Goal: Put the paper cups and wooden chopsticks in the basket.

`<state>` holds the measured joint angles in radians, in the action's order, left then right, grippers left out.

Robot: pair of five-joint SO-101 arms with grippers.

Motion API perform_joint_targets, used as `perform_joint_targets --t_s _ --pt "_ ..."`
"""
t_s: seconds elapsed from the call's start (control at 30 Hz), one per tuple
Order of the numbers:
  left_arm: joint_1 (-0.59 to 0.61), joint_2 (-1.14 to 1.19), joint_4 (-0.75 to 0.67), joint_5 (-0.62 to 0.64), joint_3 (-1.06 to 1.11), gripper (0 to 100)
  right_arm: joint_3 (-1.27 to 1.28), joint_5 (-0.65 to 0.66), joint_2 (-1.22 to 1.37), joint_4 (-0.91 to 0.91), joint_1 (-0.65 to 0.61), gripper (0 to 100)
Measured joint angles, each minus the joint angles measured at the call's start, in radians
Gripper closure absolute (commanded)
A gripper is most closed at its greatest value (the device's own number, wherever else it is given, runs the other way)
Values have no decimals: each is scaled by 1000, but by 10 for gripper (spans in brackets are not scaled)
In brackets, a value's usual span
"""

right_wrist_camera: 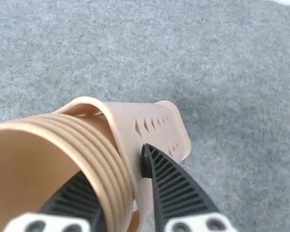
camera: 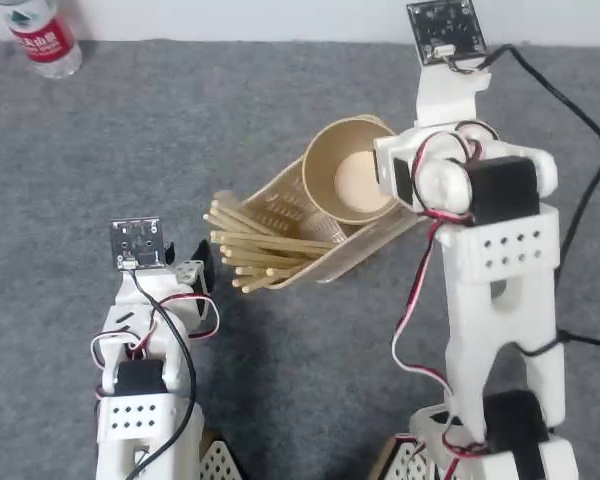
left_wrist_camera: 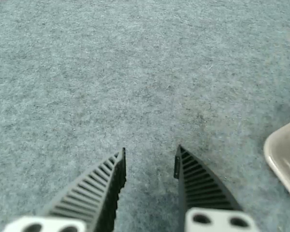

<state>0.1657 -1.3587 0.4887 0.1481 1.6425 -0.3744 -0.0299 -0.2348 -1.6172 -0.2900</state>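
The nested paper cups point(camera: 352, 180) sit in the tilted basket point(camera: 280, 205), whose wooden chopsticks point(camera: 265, 250) jut out over the grey carpet point(camera: 280, 380), with the right gripper point(right_wrist_camera: 113, 166) clamped on cup rim and basket wall and the left gripper point(left_wrist_camera: 150, 157) gaping beside the basket's mouth.

So the table cover point(camera: 230, 120) is a fuzzy mid-grey felt, slightly speckled. The basket point(camera: 270, 205) is pale beige plastic, with rows of little slots in the wall right by the right gripper point(right_wrist_camera: 111, 183). The paper cups point(camera: 350, 175) sitting between that gripper's fingers point(right_wrist_camera: 171, 188) are tan kraft brown, and the nested rims look like stripes. The chopsticks point(camera: 265, 250) are plain light yellowish wood. The left gripper point(left_wrist_camera: 150, 162) has the same black ribbed fingers on white mounts. The arms point(camera: 500, 300) are white with black motors point(camera: 500, 185) and red, black and white wires point(camera: 417, 285). The bottle point(camera: 42, 40) has a red label with white print.
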Motion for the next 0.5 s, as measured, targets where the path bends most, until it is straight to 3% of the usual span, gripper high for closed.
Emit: perform_joint_targets --t_s 0.5 --pt "0 0 0 0 0 827 -451 -55 146 -140 81 992"
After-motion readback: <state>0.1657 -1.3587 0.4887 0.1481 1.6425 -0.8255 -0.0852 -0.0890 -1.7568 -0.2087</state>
